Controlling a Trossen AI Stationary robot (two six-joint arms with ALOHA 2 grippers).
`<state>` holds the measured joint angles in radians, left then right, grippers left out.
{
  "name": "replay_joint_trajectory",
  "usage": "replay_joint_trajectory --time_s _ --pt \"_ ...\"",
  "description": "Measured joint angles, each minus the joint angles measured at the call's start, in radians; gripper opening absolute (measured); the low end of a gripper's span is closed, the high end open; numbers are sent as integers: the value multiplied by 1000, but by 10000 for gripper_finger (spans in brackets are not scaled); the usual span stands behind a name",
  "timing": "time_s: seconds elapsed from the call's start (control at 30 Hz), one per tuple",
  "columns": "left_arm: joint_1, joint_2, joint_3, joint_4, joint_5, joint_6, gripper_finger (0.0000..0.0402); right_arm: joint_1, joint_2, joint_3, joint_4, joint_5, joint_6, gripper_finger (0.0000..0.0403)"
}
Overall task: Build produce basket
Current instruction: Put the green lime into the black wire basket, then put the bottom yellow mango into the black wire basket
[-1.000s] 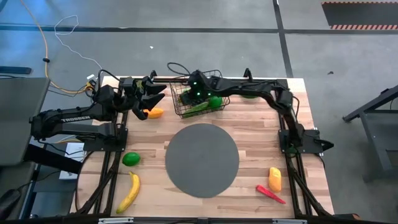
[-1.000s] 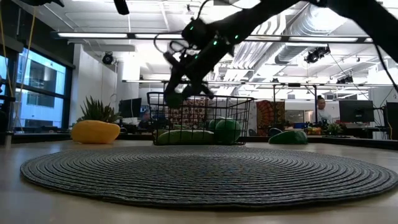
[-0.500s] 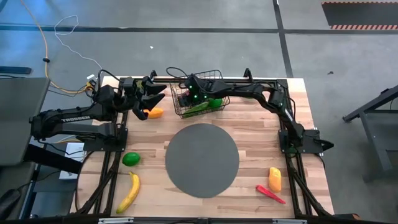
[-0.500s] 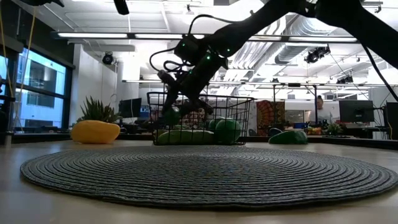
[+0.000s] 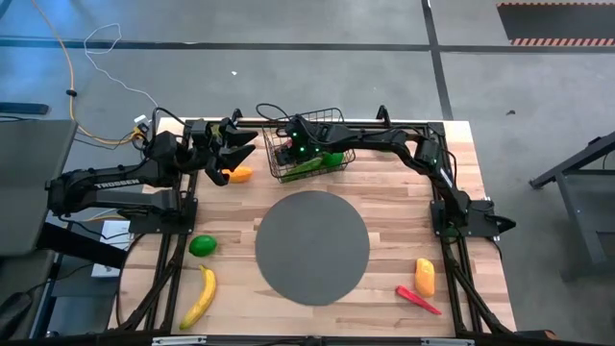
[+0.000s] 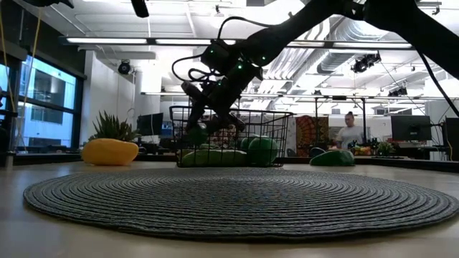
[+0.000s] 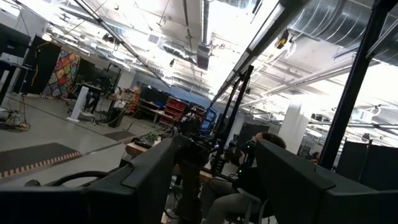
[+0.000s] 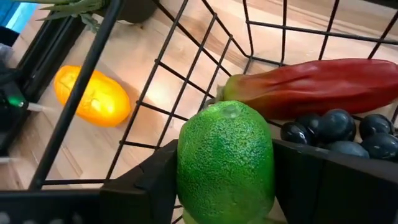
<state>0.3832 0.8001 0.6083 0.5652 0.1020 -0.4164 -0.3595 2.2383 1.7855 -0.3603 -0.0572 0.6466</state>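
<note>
The black wire basket [image 5: 309, 144] stands at the table's far middle and also shows in the low view [image 6: 276, 136]. In it lie a red chilli [image 8: 311, 87], dark grapes [image 8: 342, 130] and green pieces [image 6: 262, 149]. My right gripper [image 5: 290, 151] reaches into the basket from the right and is opening around a green lime [image 8: 225, 162], which also shows in the low view [image 6: 197, 133]. My left gripper [image 5: 238, 144] is open and empty, raised left of the basket, above an orange-yellow piece [image 5: 238, 174]. My right gripper has the lime between its two fingers [image 8: 323, 177]. The fingers slant down into the basket from the table's right. The lime sits inside the basket walls, above the produce; whether it touches any of it I cannot tell.
A round grey disc [image 5: 312, 247] lies mid-table. A lime [image 5: 202, 246] and a banana [image 5: 200, 295] lie near left. An orange-yellow piece [image 5: 424, 277] and a red chilli [image 5: 417, 300] lie near right. A green piece [image 6: 332, 158] lies right of the basket.
My right gripper has gone down into the basket, carrying the lime from above the rim to below it. It has begun to open around the lime and has nearly stopped in the last half second.
</note>
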Motion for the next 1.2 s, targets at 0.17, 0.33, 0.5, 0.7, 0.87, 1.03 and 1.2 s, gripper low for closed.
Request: replay_joint_trajectory --time_s 0.17,0.33,0.5,0.7,0.87,1.03,1.2 --pt "0 0 0 0 0 0 216 0 0 0 4 -27 -27 249" --pt "0 0 0 0 0 0 216 0 0 0 26 -31 -49 277" --pt "0 0 0 0 0 0 216 -15 -27 -1 -21 -34 -155 281" --pt "0 0 0 -1 0 -2 216 -43 -157 -1 -217 33 -393 281" --pt "0 0 0 -7 0 -1 216 -18 -277 -1 -452 135 -591 281" --pt "0 0 -1 -24 -2 0 216 18 -384 -47 -496 142 -658 281" --pt "-1 0 -1 -24 -2 0 216 40 -650 -451 -279 110 -554 281"
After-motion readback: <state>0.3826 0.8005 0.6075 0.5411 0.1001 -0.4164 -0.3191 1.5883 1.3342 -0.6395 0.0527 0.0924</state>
